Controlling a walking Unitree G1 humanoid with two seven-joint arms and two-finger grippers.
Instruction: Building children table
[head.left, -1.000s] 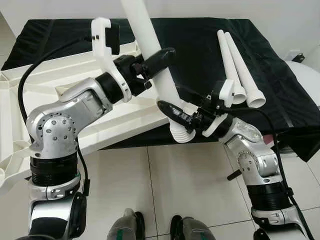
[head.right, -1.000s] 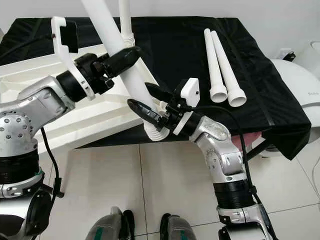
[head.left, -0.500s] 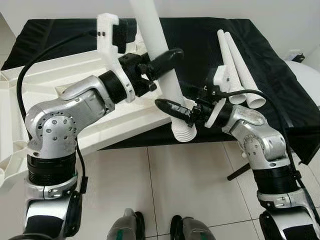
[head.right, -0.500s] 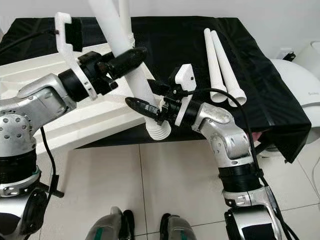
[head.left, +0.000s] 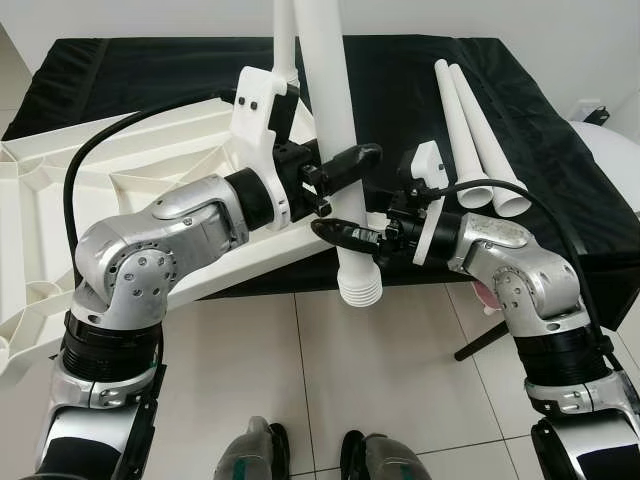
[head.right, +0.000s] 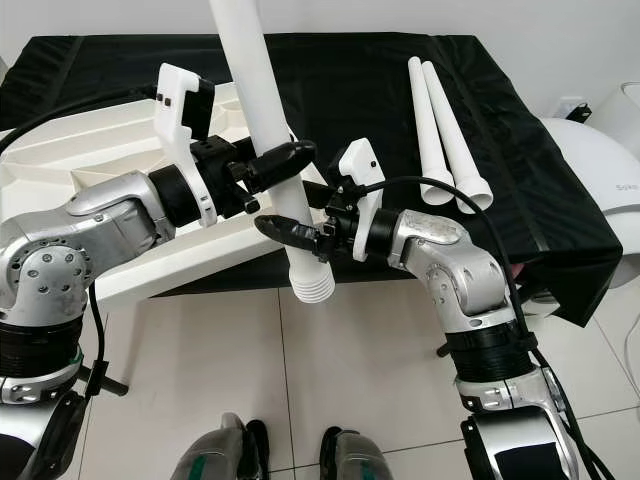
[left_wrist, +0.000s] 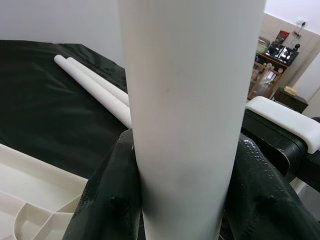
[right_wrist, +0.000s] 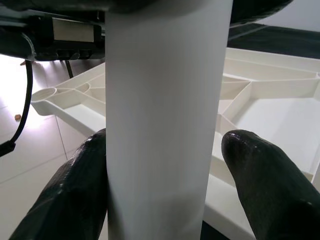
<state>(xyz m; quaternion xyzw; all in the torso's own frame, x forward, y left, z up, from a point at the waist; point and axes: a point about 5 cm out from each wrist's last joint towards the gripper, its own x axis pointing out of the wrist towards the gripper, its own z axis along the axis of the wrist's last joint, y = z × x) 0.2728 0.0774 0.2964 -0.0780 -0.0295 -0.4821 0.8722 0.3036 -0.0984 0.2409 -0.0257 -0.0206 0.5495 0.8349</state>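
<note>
A leg (head.left: 330, 130) stands nearly upright at the centre, its ribbed end hanging over the floor (head.left: 400, 380) just before the worktop (head.left: 400, 90). The left gripper (head.left: 345, 165) holds it from 9 o'clock; the right gripper (head.left: 345, 235), lower down, reaches it from 3 o'clock. The tabletop (head.left: 120, 190) lies at 9 to 10 o'clock, overhanging the worktop. Two more legs (head.left: 480, 140) lie side by side on the worktop at 2 o'clock.

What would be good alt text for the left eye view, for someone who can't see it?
One white table leg is held nearly upright, ribbed end down over the floor: the left gripper clamps it higher, the right gripper is open around it lower down. Behind lies the upturned white tabletop, and two spare legs rest on a black-covered surface.
</note>
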